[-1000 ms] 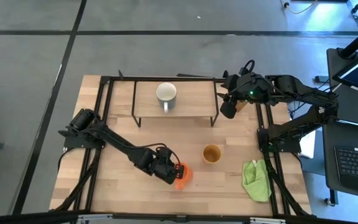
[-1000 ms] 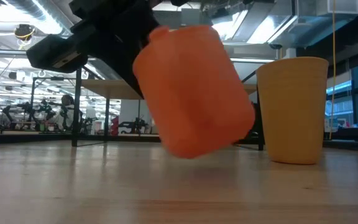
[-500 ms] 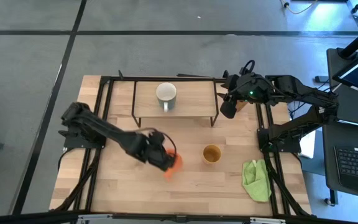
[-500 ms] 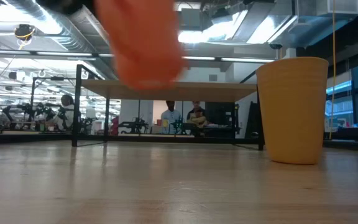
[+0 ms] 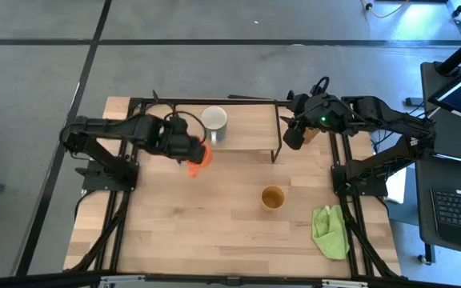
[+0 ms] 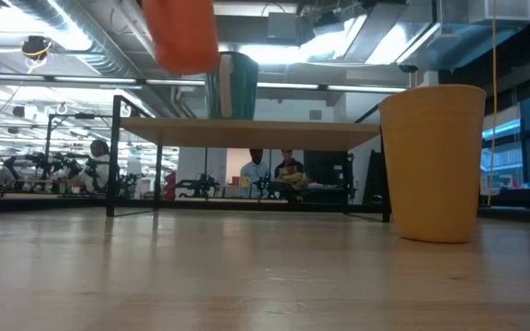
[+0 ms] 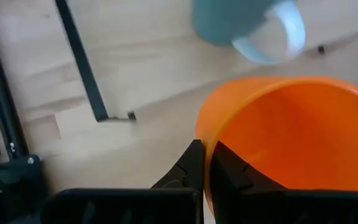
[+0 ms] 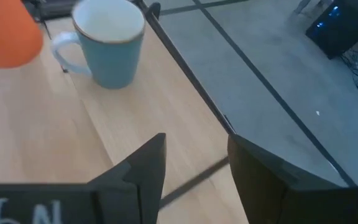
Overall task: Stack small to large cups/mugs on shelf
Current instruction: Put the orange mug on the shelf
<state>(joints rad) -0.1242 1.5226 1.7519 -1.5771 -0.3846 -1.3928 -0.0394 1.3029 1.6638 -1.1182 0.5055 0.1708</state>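
Note:
My left gripper is shut on the small orange mug, in the air at the shelf's front edge, just left of the white mug. The white mug stands on the shelf. In the low view the orange mug is above shelf height. The tan cup stands on the table in front of the shelf. My right gripper is open and empty over the shelf's right end. The amber tumbler does not show plainly. My left gripper pinches the orange mug's wall at the rim, one finger inside the mug and one outside. The fingers come from the table's left side, pointing mostly down. The mug is lifted clear and tilted, its mouth toward the wrist camera.
A green cloth lies at the table's near right. The shelf's black wire legs stand at its ends. There is bare shelf board on both sides of the white mug. People show in the room beyond.
My left gripper has carried the orange mug from low over the table's near middle up and toward the far-left, to the shelf's front edge beside the white mug. The mug has stayed in the hold and risen above shelf height.

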